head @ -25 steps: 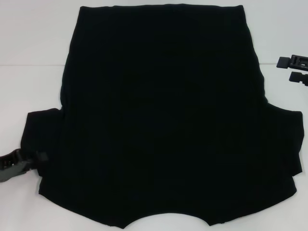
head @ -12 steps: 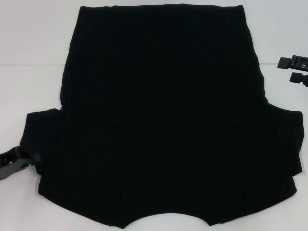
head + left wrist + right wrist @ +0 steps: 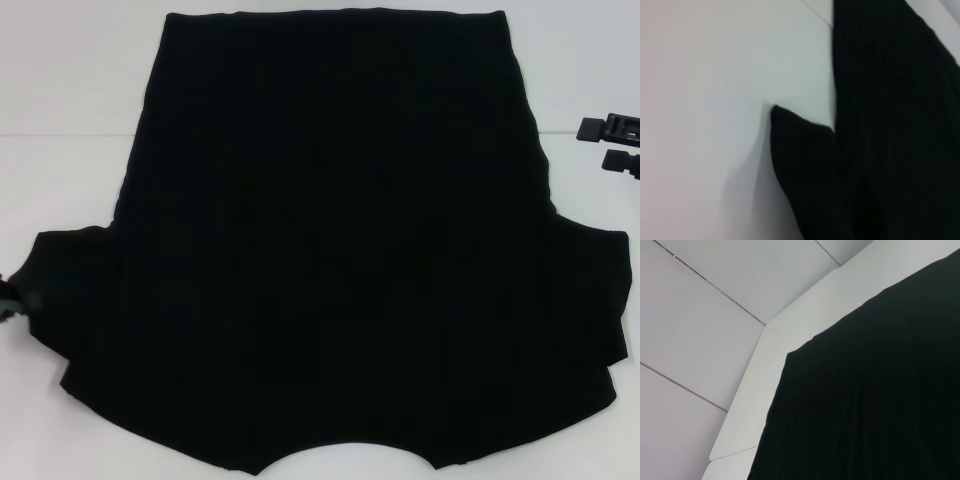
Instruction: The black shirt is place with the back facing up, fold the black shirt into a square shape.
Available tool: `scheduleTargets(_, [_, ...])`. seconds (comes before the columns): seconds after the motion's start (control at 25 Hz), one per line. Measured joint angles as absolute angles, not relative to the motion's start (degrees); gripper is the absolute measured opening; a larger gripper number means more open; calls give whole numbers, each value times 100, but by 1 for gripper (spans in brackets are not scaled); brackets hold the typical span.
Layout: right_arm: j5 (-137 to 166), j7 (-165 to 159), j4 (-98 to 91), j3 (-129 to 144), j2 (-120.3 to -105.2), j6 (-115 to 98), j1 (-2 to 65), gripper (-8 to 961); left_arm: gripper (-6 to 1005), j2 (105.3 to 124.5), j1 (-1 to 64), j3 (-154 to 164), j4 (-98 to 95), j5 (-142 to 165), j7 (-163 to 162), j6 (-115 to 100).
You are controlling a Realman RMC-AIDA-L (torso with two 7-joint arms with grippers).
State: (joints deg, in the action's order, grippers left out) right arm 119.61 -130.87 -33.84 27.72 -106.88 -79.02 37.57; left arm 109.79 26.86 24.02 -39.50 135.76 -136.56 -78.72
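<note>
Pretty much only a sliver of the left tool can be seen at the head view's left border, right at the tip of the black shirt's left sleeve, so its fingers can't be made out. The right tool is cut off by the right border, off the shirt's right edge. The shirt's collar end is just above the bottom border. No lettering can be seen; that side is hidden against the tabletop.

bare white table both sides | black shirt covers the middle
</note>
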Motion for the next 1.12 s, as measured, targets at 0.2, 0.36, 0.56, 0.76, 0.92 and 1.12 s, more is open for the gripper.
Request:
scheduleTargets(0.2, [11961,-13087,-3384,2783,-10688,-7899,3762,916,14,10837,2867,2391,-4168,13954,-13854,-7875])
scheduleTargets(0.36, [11962,-13087,-3384,2781,-10688,-7898,3762,916,23,10777,3018,2405,-4296,14216,-13929,-7890])
scheduleTargets(0.56, [11962,-13087,-3385,2783,-10688,-7900,3760,916,34,10758,3244,2410,-4511,14679,-14031,-7912])
scheduleTargets(0.76, [11962,-13087,-3392,2799,-10688,-7902,3754,916,45,10713,3448,2727,-4962,15069,-14045,-8159])
scheduleTargets(0.92, [11962,-13087,-3384,2802,-10688,-7902,3760,916,54,10855,3476,3478,-5685,15182,-14034,-8358])
scheduleTargets(1.12, [11962,-13087,-3359,2804,-10688,-7902,3742,915,65,11109,3541,3955,-6281,15259,-14005,-8614])
